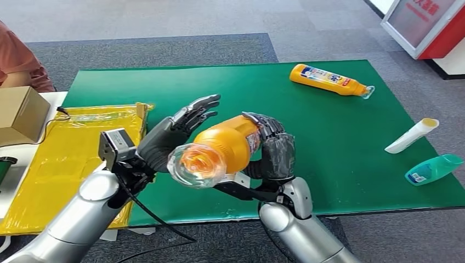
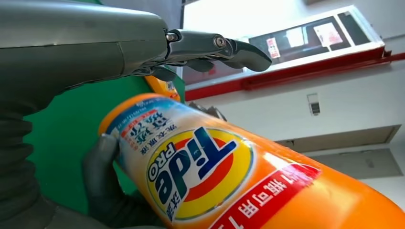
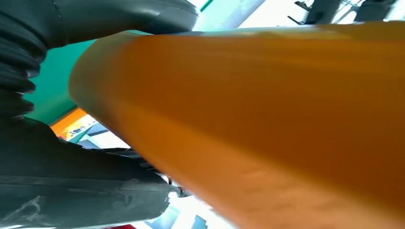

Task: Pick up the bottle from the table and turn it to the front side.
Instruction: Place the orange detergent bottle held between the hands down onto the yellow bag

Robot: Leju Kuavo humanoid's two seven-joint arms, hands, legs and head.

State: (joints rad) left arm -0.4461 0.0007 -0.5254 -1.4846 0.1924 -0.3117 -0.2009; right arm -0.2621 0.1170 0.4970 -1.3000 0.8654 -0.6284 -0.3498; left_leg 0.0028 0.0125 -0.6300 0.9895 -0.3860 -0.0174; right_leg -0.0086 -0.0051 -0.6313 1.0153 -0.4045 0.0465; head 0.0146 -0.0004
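- The bottle [image 1: 219,156], orange with a clear cap end, is up off the green worktop [image 1: 329,153], tilted steeply in the air with the cap end up toward the head camera.
- The right hand [image 1: 274,153] carries it: its fingers [image 1: 262,121] curl over the far side of the body and the palm backs it. That wrap likely takes the whole weight, so the bottle can be rolled without being set down.
- The left hand [image 1: 173,134] stands just beside the bottle with fingers spread and straight, holding nothing. From the head view I cannot tell whether its palm touches the bottle. It looks placed as a steadying or receiving side for the turn.
- In the left wrist view the printed label [image 2: 200,171] faces that camera; in the right wrist view the bottle shows plain orange. So the front probably points toward the robot's left, not yet toward its head, and the turning step seems part done.
- Next, I judge, a roll about the bottle's long axis is needed. The risk is the smooth body slipping in a one-handed hold.
- Also on the worktop, well apart: a second orange bottle [image 1: 329,80] lying at the far side, a white tube [image 1: 411,135] and a teal bottle [image 1: 433,169] near the right edge.
- A yellow bag [image 1: 71,159] lies to the left, a cardboard box [image 1: 19,114] beyond it.
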